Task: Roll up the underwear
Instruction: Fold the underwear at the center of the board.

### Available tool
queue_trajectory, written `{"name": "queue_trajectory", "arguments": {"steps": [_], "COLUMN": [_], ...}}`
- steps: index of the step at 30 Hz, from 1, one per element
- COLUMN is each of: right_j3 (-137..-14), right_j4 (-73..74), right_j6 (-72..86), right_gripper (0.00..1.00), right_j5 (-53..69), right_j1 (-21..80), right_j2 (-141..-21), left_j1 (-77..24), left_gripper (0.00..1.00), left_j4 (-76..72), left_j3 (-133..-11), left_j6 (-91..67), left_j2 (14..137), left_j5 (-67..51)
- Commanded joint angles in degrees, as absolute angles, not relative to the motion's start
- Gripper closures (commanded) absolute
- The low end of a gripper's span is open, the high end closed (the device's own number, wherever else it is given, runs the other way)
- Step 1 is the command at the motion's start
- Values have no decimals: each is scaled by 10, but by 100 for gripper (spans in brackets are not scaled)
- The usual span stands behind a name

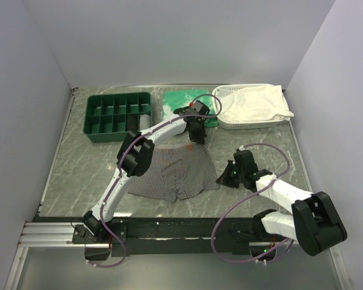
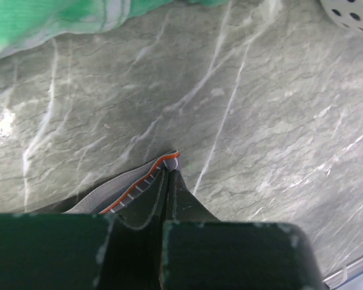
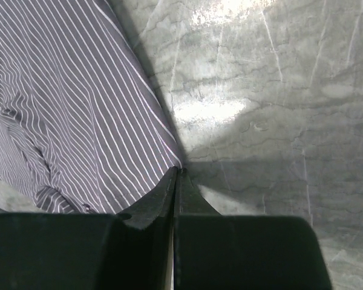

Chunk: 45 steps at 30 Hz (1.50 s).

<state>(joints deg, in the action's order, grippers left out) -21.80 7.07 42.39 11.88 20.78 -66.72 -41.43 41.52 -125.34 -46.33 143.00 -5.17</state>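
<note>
On the table (image 1: 78, 157), the left gripper (image 2: 169, 171) is closed on the orange-edged waistband of the underwear (image 1: 172, 169), the right gripper (image 3: 178, 173) closed on its striped edge

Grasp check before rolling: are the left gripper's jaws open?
No, in the left wrist view the left gripper is closed on the orange-edged waistband corner of the underwear.

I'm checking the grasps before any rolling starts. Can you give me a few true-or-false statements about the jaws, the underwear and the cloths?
1. The left jaws pinch the waistband of the underwear. True.
2. The right jaws hang open. False: they are shut on the underwear's side edge.
3. The underwear is already rolled. False: it lies spread flat.
4. The white cloth sits in the basket. True.
</note>
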Motion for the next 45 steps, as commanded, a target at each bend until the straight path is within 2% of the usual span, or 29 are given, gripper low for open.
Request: {"name": "queue_trajectory", "arguments": {"steps": [1,14,23,32,45], "right_j3": [-221,-232,-257,-306,-404], "right_j4": [76,97,123,144,152], "right_j6": [417,400,392,396,412], "right_gripper": [100,100,100,100,100], "right_j5": [113,123,134,94,101], "right_j1": [212,213,223,300,395], "right_j2": [-652,-521,-513,-531,-589], "left_j1": [-418,-419,-417,-415,-381], "left_gripper": [99,99,99,99,99], "left_j4": [409,353,325,310,252], "left_j3": [-1235,-1200,-1172,-1139,-995], "left_j6": [-460,-456,-452,-444,-432], "left_j2": [1434,1365,1318,1281,1169], "left_j5": [-61,-79,-69,-59,-55]}}
